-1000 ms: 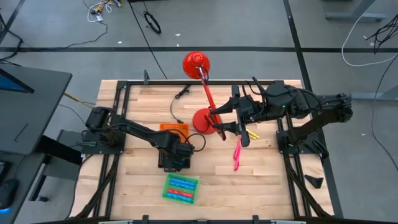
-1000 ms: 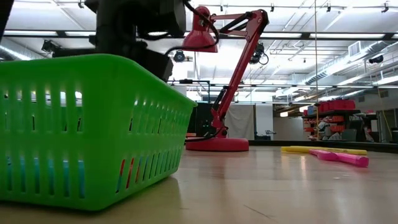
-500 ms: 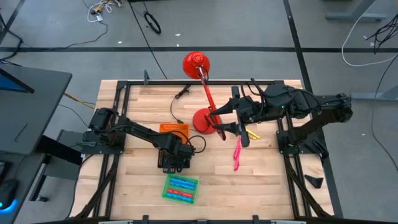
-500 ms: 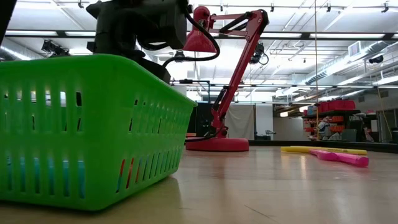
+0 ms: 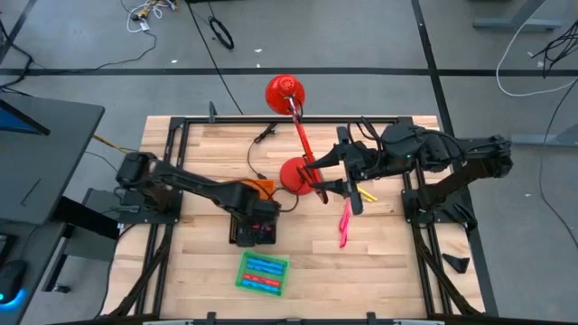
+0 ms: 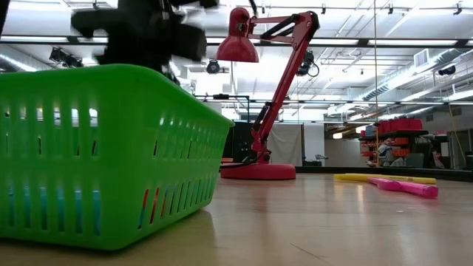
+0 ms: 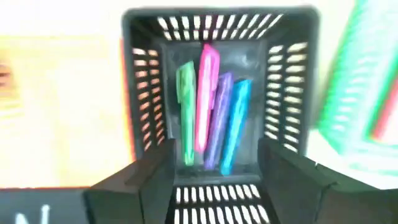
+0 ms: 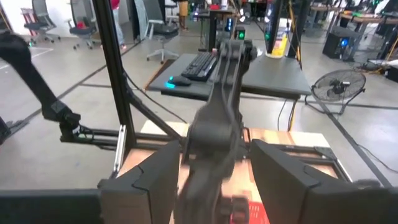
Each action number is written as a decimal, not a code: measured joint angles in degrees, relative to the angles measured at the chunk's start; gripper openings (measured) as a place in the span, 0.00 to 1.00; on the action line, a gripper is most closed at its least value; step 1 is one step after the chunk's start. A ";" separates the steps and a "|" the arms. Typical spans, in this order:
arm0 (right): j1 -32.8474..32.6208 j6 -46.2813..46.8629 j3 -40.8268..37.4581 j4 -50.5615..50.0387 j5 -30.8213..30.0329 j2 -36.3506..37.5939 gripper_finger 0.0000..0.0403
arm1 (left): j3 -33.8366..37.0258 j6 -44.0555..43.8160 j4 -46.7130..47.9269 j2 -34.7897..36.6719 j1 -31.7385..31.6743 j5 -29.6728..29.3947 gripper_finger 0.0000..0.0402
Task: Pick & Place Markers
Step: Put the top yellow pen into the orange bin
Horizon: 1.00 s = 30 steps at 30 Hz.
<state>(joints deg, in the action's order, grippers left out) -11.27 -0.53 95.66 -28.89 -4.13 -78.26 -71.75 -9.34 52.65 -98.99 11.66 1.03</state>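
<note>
Step in hand: the left gripper [image 7: 214,171] hangs right over the small black slotted plastic tray [image 5: 253,231], fingers apart and empty; I judge a marker has just been let go into it.
Tray contents: four markers lie side by side on the tray floor: a green marker [image 7: 186,112], a pink marker [image 7: 205,96], a purple marker [image 7: 219,118] and a blue marker [image 7: 234,124].
Doing it well: lift straight up with the fingers kept apart, so that neither one hooks the tray wall or drags a marker out.
Left to fetch: a long pink marker [image 5: 344,223] and a yellow marker [image 5: 365,193] lie on the wooden slatted table [image 5: 199,153], at about 3 o'clock from the black tray and well apart from it.
Other trays: the green slotted plastic basket [image 5: 263,273] at 6 o'clock of the black tray holds blue and red markers; an orange tray [image 5: 262,185] peeps out at 12 o'clock.
Right arm: the right gripper [image 5: 322,178] waits high above the table, fingers apart, nothing between them.
Change from a second ago: the left fingers were nearly together and now stand apart; the left arm has swung, its elbow further toward 9 o'clock, and the gripper now covers more of the orange tray. The right arm and the loose markers have not moved.
</note>
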 joint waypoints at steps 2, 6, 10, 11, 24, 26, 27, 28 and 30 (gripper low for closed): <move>0.04 0.77 0.00 -1.45 0.00 0.52 0.50 | -0.02 -1.61 -1.47 3.79 0.01 -1.09 0.59; 0.24 4.29 -0.04 -3.64 0.05 2.00 0.50 | 0.02 -3.87 -5.42 11.52 0.96 -7.77 0.58; 0.26 4.78 -0.04 -6.69 0.03 4.07 0.50 | 0.04 -5.28 -11.02 17.81 1.71 -13.08 0.56; 0.25 4.99 -0.04 -7.50 0.05 4.66 0.49 | 0.04 -5.45 -12.73 19.20 1.85 -14.20 0.55; 0.26 12.93 -0.02 -25.91 -6.07 10.20 0.50 | 0.07 -4.02 -31.07 29.30 5.36 -28.30 0.61; 0.24 14.10 -0.02 -28.30 -5.98 10.41 0.50 | 0.07 -2.70 -34.36 29.80 5.38 -28.04 0.62; 0.26 14.90 -0.02 -29.33 -6.00 10.45 0.50 | 0.05 -1.99 -36.10 29.91 5.38 -28.05 0.62; 0.28 15.56 -0.02 -30.48 -5.98 10.51 0.50 | 0.06 -1.56 -36.79 30.21 5.35 -28.02 0.62; 0.52 16.74 -0.02 -33.33 -5.98 10.60 0.50 | 0.09 -0.58 -38.43 30.54 5.34 -27.77 0.62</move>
<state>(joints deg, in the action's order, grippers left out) -10.74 16.21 95.64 -62.21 -10.11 -67.67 -71.66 -9.92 14.22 -68.46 17.00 -26.74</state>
